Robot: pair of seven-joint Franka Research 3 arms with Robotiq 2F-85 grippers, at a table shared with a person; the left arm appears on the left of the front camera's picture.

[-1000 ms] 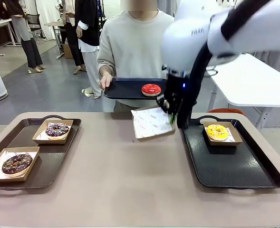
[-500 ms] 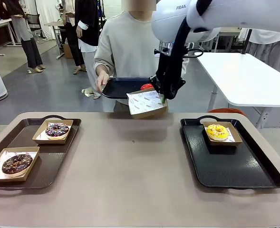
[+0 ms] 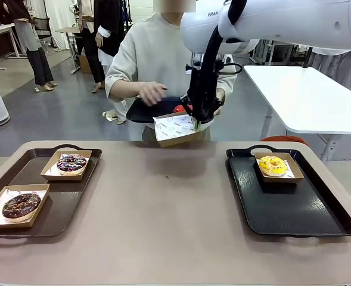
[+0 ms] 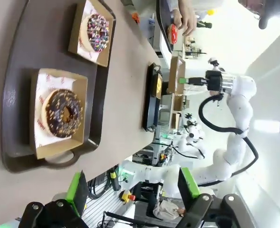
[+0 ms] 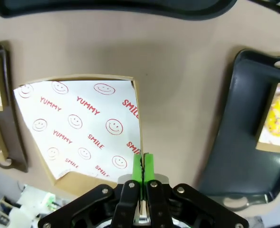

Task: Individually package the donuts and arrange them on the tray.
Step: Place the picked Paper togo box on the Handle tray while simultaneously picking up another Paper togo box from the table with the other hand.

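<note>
Holding 1 seemingly empty paper-lined box (image 3: pixel 176 129) aloft.

Front view: fixed, robot's side, facing the person across the table (image 3: pixel 163 220). Left wrist view: low, rolled sideways, apparently near the left tray (image 4: pixel 21 76). Right wrist view: high, looking down. All share the tabletop.

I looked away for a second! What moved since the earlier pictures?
The right gripper, still pinching the empty paper-lined box, moved it toward the person's tray. The person's hand moved over that tray. The other donuts stayed put.
</note>
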